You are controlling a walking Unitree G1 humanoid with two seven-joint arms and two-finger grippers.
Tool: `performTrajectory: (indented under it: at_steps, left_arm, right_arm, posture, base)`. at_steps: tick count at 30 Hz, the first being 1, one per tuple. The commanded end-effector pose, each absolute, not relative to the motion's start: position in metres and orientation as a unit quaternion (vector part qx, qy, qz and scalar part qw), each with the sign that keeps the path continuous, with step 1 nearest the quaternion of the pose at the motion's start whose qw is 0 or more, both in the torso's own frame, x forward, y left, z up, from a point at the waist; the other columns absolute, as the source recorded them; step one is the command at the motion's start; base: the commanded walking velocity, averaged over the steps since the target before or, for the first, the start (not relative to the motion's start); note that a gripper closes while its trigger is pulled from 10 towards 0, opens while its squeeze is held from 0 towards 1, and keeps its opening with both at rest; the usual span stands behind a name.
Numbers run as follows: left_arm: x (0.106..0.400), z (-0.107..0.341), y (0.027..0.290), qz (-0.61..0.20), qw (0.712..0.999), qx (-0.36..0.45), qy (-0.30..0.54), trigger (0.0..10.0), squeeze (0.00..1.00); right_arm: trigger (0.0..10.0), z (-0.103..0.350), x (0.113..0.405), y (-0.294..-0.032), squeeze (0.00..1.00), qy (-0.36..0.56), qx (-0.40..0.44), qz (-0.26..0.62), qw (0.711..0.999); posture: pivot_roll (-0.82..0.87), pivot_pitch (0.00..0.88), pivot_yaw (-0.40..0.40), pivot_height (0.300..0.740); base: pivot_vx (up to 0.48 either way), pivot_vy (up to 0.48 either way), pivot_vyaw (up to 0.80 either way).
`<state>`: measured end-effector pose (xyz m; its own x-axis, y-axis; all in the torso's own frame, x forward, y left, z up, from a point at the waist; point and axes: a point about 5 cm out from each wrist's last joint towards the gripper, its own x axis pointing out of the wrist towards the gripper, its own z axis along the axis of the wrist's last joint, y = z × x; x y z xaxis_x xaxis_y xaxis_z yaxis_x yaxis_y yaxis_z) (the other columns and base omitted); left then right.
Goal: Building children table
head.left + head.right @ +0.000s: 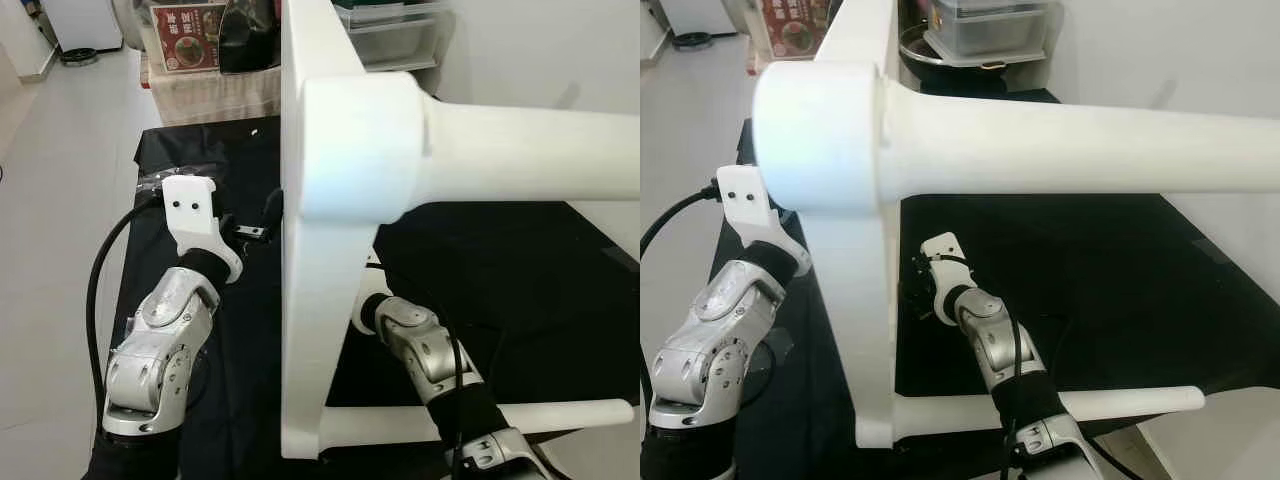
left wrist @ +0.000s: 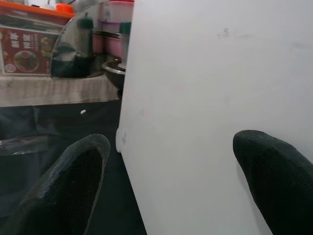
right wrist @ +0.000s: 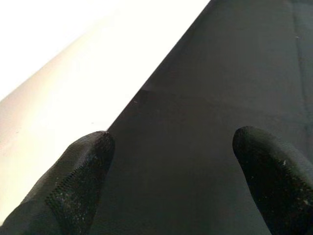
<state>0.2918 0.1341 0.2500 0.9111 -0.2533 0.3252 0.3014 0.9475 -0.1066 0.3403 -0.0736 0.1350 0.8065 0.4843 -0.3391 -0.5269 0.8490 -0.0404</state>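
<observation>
Both grippers spread wide, holding nothing: the left gripper (image 2: 168, 181) faces the tabletop (image 1: 300, 90), the right gripper (image 3: 171, 181) hovers over the black mat (image 1: 1090, 280). The white table stands on edge, legs (image 1: 1090, 150) sticking out. Stiff, smooth, probably slippery; I'd grab the tabletop's rim.

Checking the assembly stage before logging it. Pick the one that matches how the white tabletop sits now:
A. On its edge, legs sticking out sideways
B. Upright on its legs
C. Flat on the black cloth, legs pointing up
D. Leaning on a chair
A: the white tabletop stands on its edge on the black cloth, and its legs project sideways toward the robot's right.
</observation>
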Motion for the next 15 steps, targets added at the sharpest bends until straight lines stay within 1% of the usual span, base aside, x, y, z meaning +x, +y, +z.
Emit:
performTrajectory:
  at_steps: [1, 5, 7, 8, 10, 11, 12, 13, 15]
  left_arm:
    - [0.291, 0.255, 0.132, -0.149, 0.973, -0.075, -0.161, 10.0, 0.00]
    - [0.291, 0.255, 0.133, -0.145, 0.973, -0.072, -0.162, 10.0, 0.00]
    - [0.289, 0.256, 0.136, -0.136, 0.975, -0.068, -0.163, 10.0, 0.00]
    - [0.289, 0.256, 0.136, -0.136, 0.975, -0.068, -0.163, 10.0, 0.00]
    - [0.284, 0.258, 0.147, -0.109, 0.978, -0.061, -0.166, 10.0, 0.00]
    - [0.284, 0.258, 0.147, -0.109, 0.978, -0.061, -0.166, 10.0, 0.00]
    - [0.281, 0.258, 0.154, -0.094, 0.980, -0.054, -0.167, 10.0, 0.00]
    - [0.281, 0.258, 0.154, -0.094, 0.980, -0.054, -0.167, 10.0, 0.00]
    - [0.270, 0.261, 0.172, -0.051, 0.983, -0.037, -0.172, 10.0, 0.00]
  right_arm:
    - [10.0, 0.154, 0.339, -0.052, 0.00, 0.119, -0.055, 0.315, 0.940]
    - [10.0, 0.149, 0.346, -0.062, 0.00, 0.127, -0.087, 0.282, 0.947]
    - [10.0, 0.146, 0.361, -0.084, 0.00, 0.136, -0.111, 0.207, 0.962]
    - [10.0, 0.146, 0.361, -0.084, 0.00, 0.136, -0.111, 0.207, 0.962]
    - [10.0, 0.152, 0.378, -0.107, 0.00, 0.126, -0.128, 0.129, 0.975]
    - [10.0, 0.152, 0.378, -0.107, 0.00, 0.126, -0.128, 0.129, 0.975]
    - [10.0, 0.155, 0.384, -0.114, 0.00, 0.122, -0.131, 0.102, 0.979]
    - [10.0, 0.155, 0.384, -0.114, 0.00, 0.122, -0.131, 0.102, 0.979]
    - [10.0, 0.170, 0.395, -0.119, 0.00, 0.100, -0.128, 0.076, 0.984]
  posture:
    - [0.15, 0.098, -0.030, 0.740]
    - [0.16, 0.103, -0.037, 0.740]
    - [0.18, 0.109, -0.044, 0.740]
    - [0.18, 0.109, -0.044, 0.740]
    - [0.21, 0.138, -0.058, 0.740]
    - [0.21, 0.138, -0.058, 0.740]
    - [0.22, 0.140, -0.061, 0.740]
    - [0.22, 0.140, -0.061, 0.740]
    - [0.28, 0.182, -0.088, 0.740]
  base:
    - [0.000, 0.000, 0.00]
    - [0.000, 0.000, 0.00]
    - [0.000, 0.000, 0.00]
    - [0.000, 0.000, 0.00]
    - [0.000, 0.000, 0.00]
    - [0.000, 0.000, 0.00]
    - [0.000, 0.000, 0.00]
    - [0.000, 0.000, 0.00]
    - [0.000, 0.000, 0.00]
